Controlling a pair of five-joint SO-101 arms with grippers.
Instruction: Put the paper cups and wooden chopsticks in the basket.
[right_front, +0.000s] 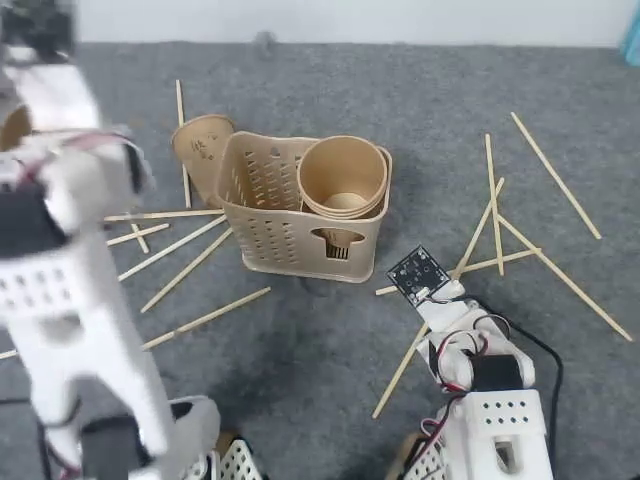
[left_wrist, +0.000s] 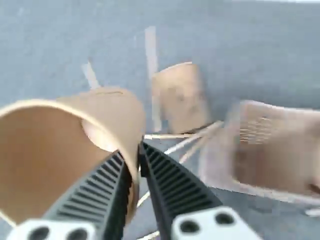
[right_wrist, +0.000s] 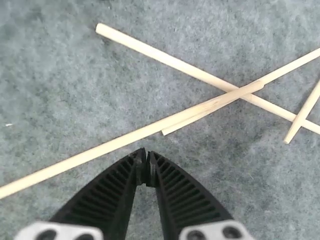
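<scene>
Left gripper astride paper cup wall

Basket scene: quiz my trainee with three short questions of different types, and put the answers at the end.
1. True or false: the basket already holds stacked cups.
2. Multiple choice: the left gripper is A) open and empty, B) shut on a paper cup, C) shut on a spoon.
3. Short answer: what lies close by the shut, empty right gripper?

Key: 1 true. 2 B. 3 wooden chopsticks.
</scene>
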